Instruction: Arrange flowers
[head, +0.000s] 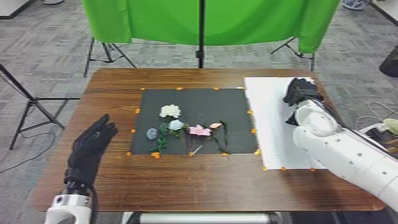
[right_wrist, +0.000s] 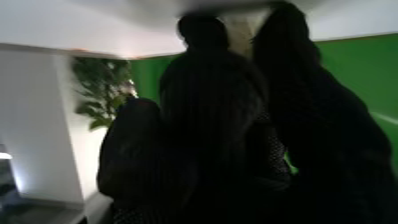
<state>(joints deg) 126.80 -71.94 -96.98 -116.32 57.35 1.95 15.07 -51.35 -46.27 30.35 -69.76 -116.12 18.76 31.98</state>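
My left hand (head: 89, 150) lies over the table's left side, its fingers straight, apart from the flowers. My right hand (head: 303, 91) is above the upper part of the white sheet (head: 271, 110), well right of the flowers. In the right wrist view the right hand (right_wrist: 213, 105) is dark, with a blurred pale patch beyond it that I cannot identify. On the black mat (head: 191, 97) lie a white flower (head: 170, 111), a pale bluish flower (head: 175, 125), a pink flower (head: 200, 130), a small peach flower (head: 216, 125) and a grey-blue flower (head: 152, 133), with green stems.
Small orange markers line the edges of the mat and sheet. The brown table (head: 204, 182) extends around them. Behind it, a green cloth (head: 160, 22) hangs on a stand with black legs. Leafy greenery (right_wrist: 99, 90) shows in the right wrist view.
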